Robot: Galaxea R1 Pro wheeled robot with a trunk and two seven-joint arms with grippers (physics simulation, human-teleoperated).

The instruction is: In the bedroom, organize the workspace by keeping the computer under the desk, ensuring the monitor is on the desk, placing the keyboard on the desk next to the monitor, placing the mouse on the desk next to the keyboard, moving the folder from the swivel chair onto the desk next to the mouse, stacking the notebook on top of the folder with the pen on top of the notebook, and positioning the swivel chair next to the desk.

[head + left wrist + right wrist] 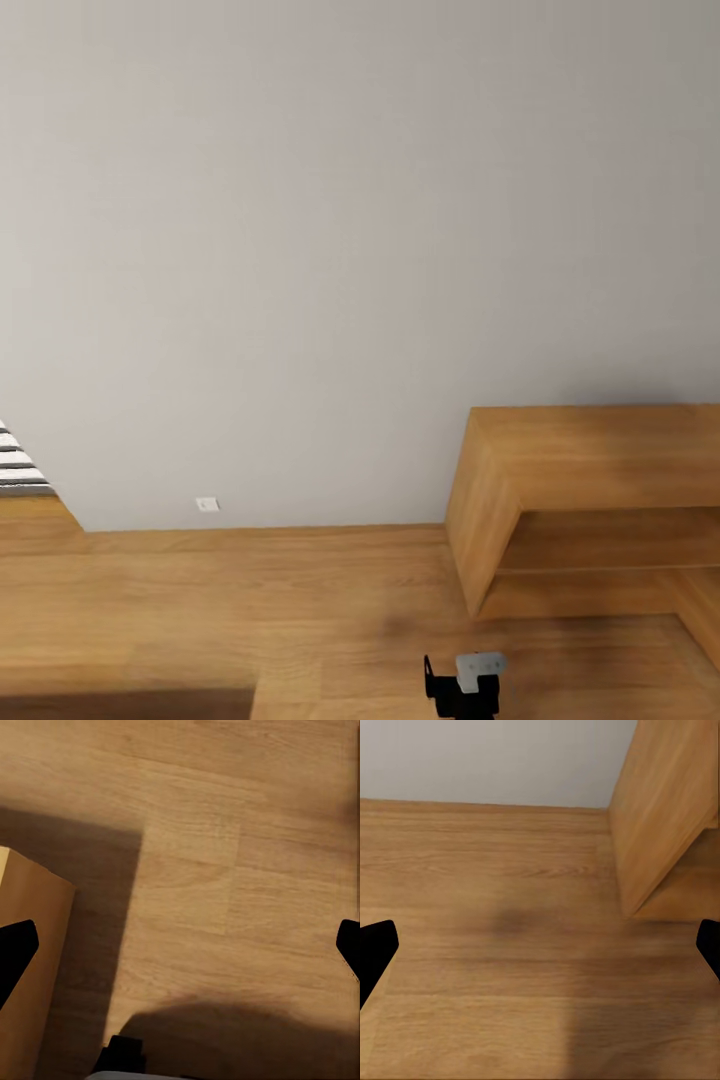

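Desk, monitor and swivel chair are nowhere in these frames, so the robot is judged in transit. Nearest, at the head view's lower edge, a black-and-grey robot part sits over the light wooden plank floor. Both wrist views show black fingertips spread wide, gripping nothing. Farther, lower right, stands an open wooden shelf unit; a white wall socket marks the grey wall. Best to turn slowly, keeping clear of the shelf.

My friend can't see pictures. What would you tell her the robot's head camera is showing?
A plain grey wall takes up most of the picture, above a wooden floor. A low open wooden shelf unit stands against the wall at the right, and a small white outlet sits low on the wall. A black and grey part of the robot pokes up at the bottom edge.
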